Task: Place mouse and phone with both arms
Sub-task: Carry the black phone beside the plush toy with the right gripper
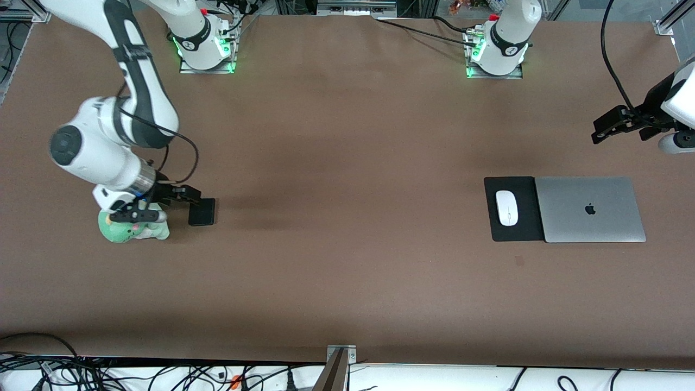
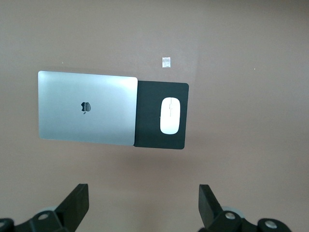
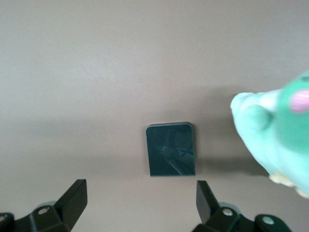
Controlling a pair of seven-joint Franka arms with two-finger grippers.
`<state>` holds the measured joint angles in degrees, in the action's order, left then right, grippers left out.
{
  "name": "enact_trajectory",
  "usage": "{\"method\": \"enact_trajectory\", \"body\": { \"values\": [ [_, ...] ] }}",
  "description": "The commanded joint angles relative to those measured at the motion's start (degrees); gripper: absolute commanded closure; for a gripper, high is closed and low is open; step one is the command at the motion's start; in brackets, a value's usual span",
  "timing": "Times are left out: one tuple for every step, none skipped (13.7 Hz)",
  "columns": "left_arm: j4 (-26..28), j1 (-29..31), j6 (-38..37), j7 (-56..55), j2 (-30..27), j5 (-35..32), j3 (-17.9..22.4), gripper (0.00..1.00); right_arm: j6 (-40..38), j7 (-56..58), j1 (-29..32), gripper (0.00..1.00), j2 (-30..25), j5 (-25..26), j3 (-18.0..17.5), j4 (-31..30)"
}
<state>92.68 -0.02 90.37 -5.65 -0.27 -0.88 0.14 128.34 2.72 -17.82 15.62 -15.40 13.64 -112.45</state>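
Note:
The white mouse [image 1: 506,208] lies on a black mouse pad [image 1: 522,228] toward the left arm's end of the table; it also shows in the left wrist view [image 2: 170,115]. The black phone [image 1: 202,212] lies flat on the table toward the right arm's end; it also shows in the right wrist view [image 3: 171,150]. My right gripper [image 1: 138,215] is open and empty, low over a green plush toy [image 1: 133,231], just beside the phone [image 3: 140,203]. My left gripper [image 1: 651,130] is open and empty, raised at the table's end, apart from the mouse [image 2: 143,203].
A closed silver laptop [image 1: 589,209] lies against the mouse pad, partly on it [image 2: 87,108]. The green toy fills one side of the right wrist view [image 3: 277,140]. A small patch marks the table [image 1: 519,260] nearer to the front camera than the pad.

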Motion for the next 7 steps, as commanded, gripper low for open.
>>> {"method": "enact_trajectory", "body": {
  "values": [
    [-1.3, -0.7, -1.2, -0.4, 0.0, 0.8, 1.1, 0.00, -8.1, 1.8, 0.6, 0.00, -5.6, -1.1, 1.7, 1.7],
    [-1.3, -0.7, -1.2, -0.4, 0.0, 0.8, 1.2, 0.00, -11.2, 1.7, 0.6, 0.00, -6.7, -0.8, 2.6, 2.8],
    [-1.3, -0.8, -1.2, -0.4, 0.0, 0.8, 1.1, 0.00, -14.7, 1.7, 0.6, 0.00, -7.9, -0.5, 3.7, 4.0],
    [-1.3, -0.8, -1.2, -0.4, 0.0, 0.8, 1.1, 0.00, -18.3, 2.0, 0.6, 0.00, -9.0, -0.4, 4.7, 5.3],
    [-1.4, -0.8, -1.1, -0.4, 0.0, 0.8, 1.1, 0.00, -21.3, 3.0, 0.6, 0.00, -10.1, 0.1, 5.9, 6.5],
    [-1.4, -0.8, -1.0, -0.4, 0.0, 0.8, 1.0, 0.00, -23.6, 3.2, 0.6, 0.00, -11.5, 1.8, 6.5, 7.3],
    [-1.4, -0.8, -1.0, -0.4, 0.0, 0.8, 1.1, 0.00, -25.4, 2.9, 0.6, 0.00, -13.1, 4.6, 6.5, 7.7]
  ]
}}
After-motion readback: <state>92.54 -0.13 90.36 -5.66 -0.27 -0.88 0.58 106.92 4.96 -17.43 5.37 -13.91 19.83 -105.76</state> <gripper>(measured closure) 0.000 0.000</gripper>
